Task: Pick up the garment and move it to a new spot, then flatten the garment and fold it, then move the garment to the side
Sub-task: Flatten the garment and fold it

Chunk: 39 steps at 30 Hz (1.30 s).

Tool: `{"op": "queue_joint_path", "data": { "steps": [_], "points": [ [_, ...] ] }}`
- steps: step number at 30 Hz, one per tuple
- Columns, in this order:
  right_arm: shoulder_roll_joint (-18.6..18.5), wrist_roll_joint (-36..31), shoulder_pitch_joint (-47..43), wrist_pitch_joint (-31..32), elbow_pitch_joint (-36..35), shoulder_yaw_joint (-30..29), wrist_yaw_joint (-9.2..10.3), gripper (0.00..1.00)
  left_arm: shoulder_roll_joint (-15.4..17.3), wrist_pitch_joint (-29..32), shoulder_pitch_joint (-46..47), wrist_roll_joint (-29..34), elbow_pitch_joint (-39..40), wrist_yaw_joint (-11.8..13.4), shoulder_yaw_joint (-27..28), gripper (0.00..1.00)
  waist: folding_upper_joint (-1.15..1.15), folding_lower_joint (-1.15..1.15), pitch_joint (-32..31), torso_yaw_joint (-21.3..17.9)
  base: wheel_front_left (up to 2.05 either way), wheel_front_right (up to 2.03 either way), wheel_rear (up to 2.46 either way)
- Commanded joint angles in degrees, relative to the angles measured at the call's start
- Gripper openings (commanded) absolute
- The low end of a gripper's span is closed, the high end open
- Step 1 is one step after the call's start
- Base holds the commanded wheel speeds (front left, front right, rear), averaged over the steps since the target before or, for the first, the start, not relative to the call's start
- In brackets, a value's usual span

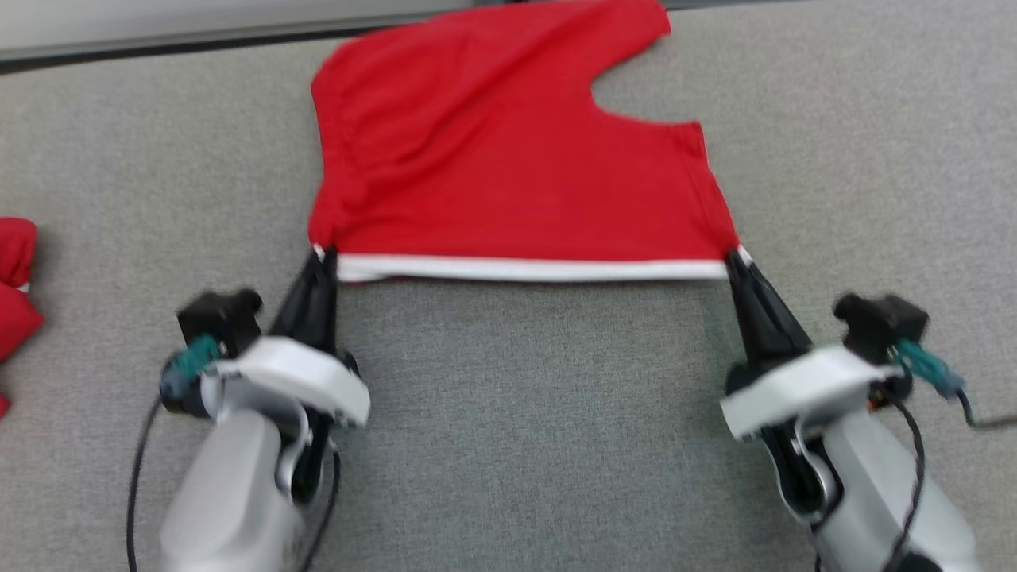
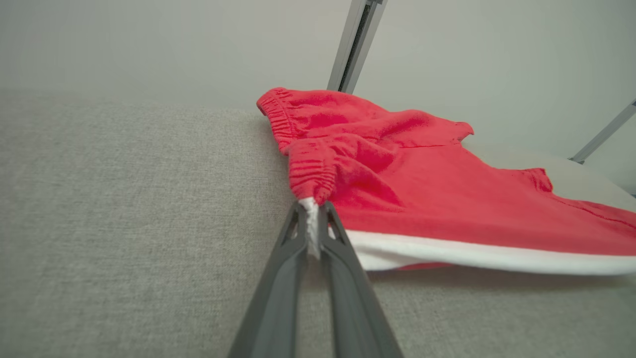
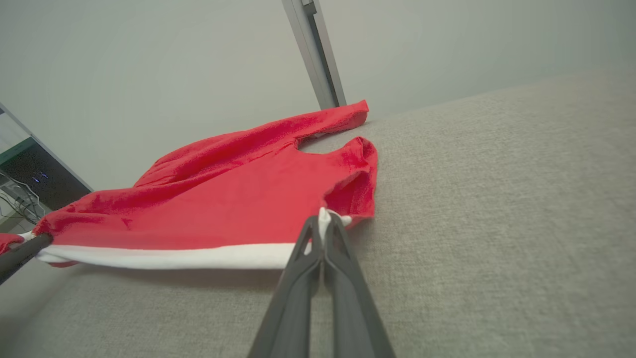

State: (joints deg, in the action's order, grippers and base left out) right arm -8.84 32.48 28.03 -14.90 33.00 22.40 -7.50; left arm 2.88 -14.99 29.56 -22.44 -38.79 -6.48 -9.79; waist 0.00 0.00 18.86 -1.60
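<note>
A grey, woven-cloth table (image 1: 516, 413) spreads before a pale wall (image 2: 149, 40), with a slanted metal post (image 2: 355, 44) rising behind its far edge. The red garment (image 1: 508, 159) lies in the far middle of the table, its far part reaching the table's back edge. A curved notch is cut into its far right side. A white band runs along its near edge, and a gathered elastic band runs along its left side, as the left wrist view shows. The left pincer (image 1: 322, 258) is pressed together on the near left corner of the red garment, a tuft of white cloth pinched between its fingertips (image 2: 312, 214). The right pincer (image 1: 735, 258) is pressed together on the near right corner, white cloth nipped between its tips as well (image 3: 324, 219). The white band stretches nearly straight between the two pincers and is held just off the table, with a shadow under it in both wrist views, while the rest of the red cloth (image 3: 238, 199) slopes down to rest on the surface. A second red cloth (image 1: 16, 278) lies bunched at the left edge of the head view, well apart from the red garment. The head view is somewhat blurred.
</note>
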Motion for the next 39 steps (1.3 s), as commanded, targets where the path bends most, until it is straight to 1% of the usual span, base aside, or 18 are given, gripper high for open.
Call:
{"op": "queue_joint_path", "data": {
  "steps": [1,6,8,11,14,15,16,21,26,29,31,35,37,39],
  "points": [
    [-0.87,-0.51,-2.68,-0.36,-1.64,-1.08,0.02,0.0,0.09,-0.26,-2.37,1.01,1.76,-0.2,0.14,0.0,0.0,0.0,-2.0,0.45,0.0,0.0,0.0],
    [-0.89,-2.83,-15.09,-0.3,-10.26,-5.07,0.02,0.0,0.23,-0.25,-14.27,3.18,9.44,-0.49,0.59,0.0,0.0,0.0,-6.38,0.69,0.0,0.0,0.0],
    [-0.71,-3.79,-19.91,0.89,-13.71,-6.53,0.02,0.0,0.3,-0.26,-18.83,3.31,11.69,-0.42,0.79,0.0,0.0,0.0,-8.07,0.66,0.0,0.0,0.0],
    [0.1,-5.65,-26.95,4.04,-19.7,-8.83,0.03,0.0,0.28,-0.05,-24.63,2.89,15.2,0.84,0.79,0.0,0.0,0.0,-10.06,0.59,0.0,0.0,0.0],
    [1.51,-7.36,-33.26,7.92,-25.98,-11.11,0.03,0.0,0.26,1.78,-29.61,2.48,19.99,2.25,0.52,0.0,0.0,0.0,-11.57,0.61,0.0,0.0,0.0],
    [2.38,-8.62,-37.35,10.75,-29.72,-12.44,0.03,0.0,0.33,3.98,-32.77,2.26,23.31,3.28,0.36,0.0,0.0,0.0,-12.51,0.63,0.0,0.0,0.0],
    [2.83,-9.19,-39.1,12.02,-31.65,-12.93,0.02,0.0,0.32,4.94,-34.09,2.11,25.3,3.7,0.26,0.0,0.0,0.0,-12.86,0.64,0.0,0.0,0.0],
    [4.44,-10.28,-46.2,17.84,-38.55,-15.34,0.03,0.0,1.02,10.52,-40.65,1.64,33.74,6.64,0.58,0.0,0.0,0.0,-15.05,0.34,0.0,0.0,0.0],
    [5.17,-10.84,-47.86,20.8,-41.6,-16.14,0.02,0.0,0.97,13.35,-43.28,0.91,37.87,7.99,0.04,0.0,0.0,0.0,-16.16,0.43,0.0,0.0,0.0],
    [5.39,-10.89,-47.15,21.28,-41.95,-16.54,0.02,0.0,0.93,14.57,-43.22,0.73,38.66,9.24,0.31,0.0,0.0,0.0,-16.63,0.58,0.0,0.0,0.0],
    [5.51,-10.52,-46.11,20.74,-41.79,-17.06,0.03,0.0,0.88,15.22,-42.23,0.67,38.86,9.64,0.2,0.0,0.0,0.0,-16.38,1.03,0.0,0.0,0.0],
    [5.67,-10.4,-42.11,19.33,-40.57,-17.56,0.03,0.0,0.87,15.61,-38.67,0.31,38.87,9.16,-0.09,0.0,0.0,0.0,-14.0,2.09,0.0,0.0,0.0],
    [5.7,-10.62,-38.86,19.02,-39.43,-17.45,0.02,0.0,0.83,15.75,-36.01,0.09,38.36,8.6,-0.46,0.0,0.0,0.0,-12.2,2.66,0.0,0.0,0.0],
    [4.92,-10.87,-34.76,19.03,-37.99,-16.64,0.01,0.0,0.77,16.19,-33.37,0.04,37.43,8.01,-1.05,0.0,0.0,0.0,-10.04,3.09,0.0,0.0,0.0]
  ]
}}
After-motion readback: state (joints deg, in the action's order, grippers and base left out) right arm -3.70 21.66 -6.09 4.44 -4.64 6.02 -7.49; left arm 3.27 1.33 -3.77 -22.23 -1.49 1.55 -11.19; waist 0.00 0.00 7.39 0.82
